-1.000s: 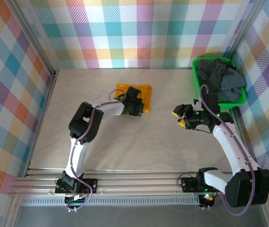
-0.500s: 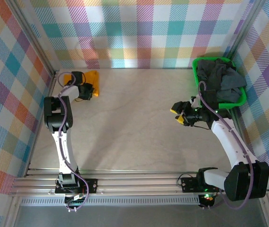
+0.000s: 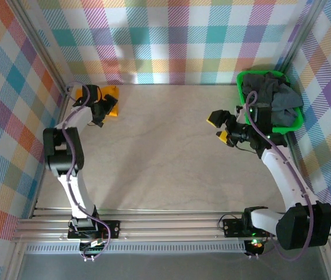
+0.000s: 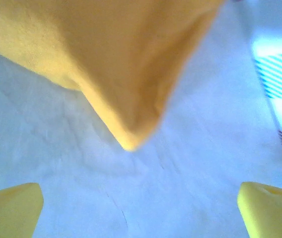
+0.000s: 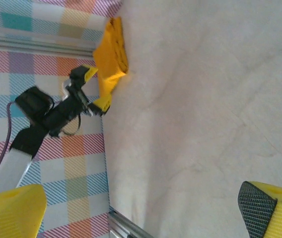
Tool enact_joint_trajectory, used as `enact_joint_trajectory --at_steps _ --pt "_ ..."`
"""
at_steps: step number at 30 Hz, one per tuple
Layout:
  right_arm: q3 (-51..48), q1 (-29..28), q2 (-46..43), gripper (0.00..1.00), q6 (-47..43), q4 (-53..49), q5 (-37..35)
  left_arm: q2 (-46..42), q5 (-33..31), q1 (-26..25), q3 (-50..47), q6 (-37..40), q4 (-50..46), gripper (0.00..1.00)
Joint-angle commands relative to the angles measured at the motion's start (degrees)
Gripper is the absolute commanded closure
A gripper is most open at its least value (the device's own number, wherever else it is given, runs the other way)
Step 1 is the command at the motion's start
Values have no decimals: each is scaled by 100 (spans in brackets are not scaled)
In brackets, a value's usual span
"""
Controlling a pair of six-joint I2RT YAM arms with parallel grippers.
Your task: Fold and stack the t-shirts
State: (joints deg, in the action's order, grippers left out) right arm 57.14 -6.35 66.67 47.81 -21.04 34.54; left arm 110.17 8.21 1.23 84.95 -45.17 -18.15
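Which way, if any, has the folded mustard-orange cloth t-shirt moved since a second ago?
Yes. The mustard-orange cloth t-shirt went from centre to the far left corner by the plaid wall, farther from the green plastic basket.

The mustard-orange t-shirt [image 4: 106, 54] is showing as soft, matt cloth with a fine knit grain. The tabletop [image 4: 190, 163] is looking pale, smooth and matt, faintly veined like a marble-print laminate. The left gripper [image 4: 141, 198] is showing fingers [image 4: 12, 208] of smooth, matt yellow plastic. The right gripper [image 5: 141, 206] is wearing the same yellow plastic, one finger faced with a dark, finely cross-hatched pad [image 5: 252, 208] that is looking rubbery. The dark grey t-shirts [image 3: 273, 99] are appearing as crumpled matt cloth, and the bright green basket [image 3: 259, 73] is shining as glossy plastic. The rails [image 3: 171, 224] are gleaming as bare silvery metal. The checked walls [image 3: 171, 41] are looking matt, like printed fabric.
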Motion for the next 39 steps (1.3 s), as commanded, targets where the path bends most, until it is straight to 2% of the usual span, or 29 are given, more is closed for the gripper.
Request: enact_joint_trajectory --at_steps 1,5,11,16,20,24,27,28,29,32,35,39 --pt "255 -6 -126 0 105 442 -193 -1491 -708 -383 -315 465 -58 0" --pt "456 -6 -117 0 94 228 -574 -2502 -1331 -679 -675 682 -904 0" --pt "491 -7 -219 0 -232 -126 -1154 -4362 -1992 -808 -2114 753 -1459 0" --pt "517 1 -240 0 -580 -500 -1452 -5598 -3152 -802 -2781 935 -2444 0" --pt "7 -9 -640 0 -706 69 -2051 -6723 -3458 -805 -3631 1532 -1909 0" --pt "-914 -76 -1131 0 -1121 1169 -3313 -7540 -3485 -805 -4825 2289 -762 0" --pt "-1257 -180 -1123 0 -2091 910 -5136 -7190 -3373 -792 -5327 2601 -299 0" --pt "-1427 -178 -1001 0 -2521 1043 -5364 -6973 -3278 -791 -5414 2766 -78 0" --pt "-1612 -178 -815 0 -2995 1200 -5502 -6646 -3139 -794 -5511 2904 358 0" --pt "-2246 -165 -310 0 -3460 2128 -5715 -5601 -3103 -795 -5799 2930 1550 0" --pt "-2500 -165 402 0 -3612 2874 -5816 -4434 -2978 -639 -5398 3101 2202 0" --pt "-2595 -129 1331 0 -4061 4406 -5540 -3166 -2682 -474 -4965 3252 2809 0"
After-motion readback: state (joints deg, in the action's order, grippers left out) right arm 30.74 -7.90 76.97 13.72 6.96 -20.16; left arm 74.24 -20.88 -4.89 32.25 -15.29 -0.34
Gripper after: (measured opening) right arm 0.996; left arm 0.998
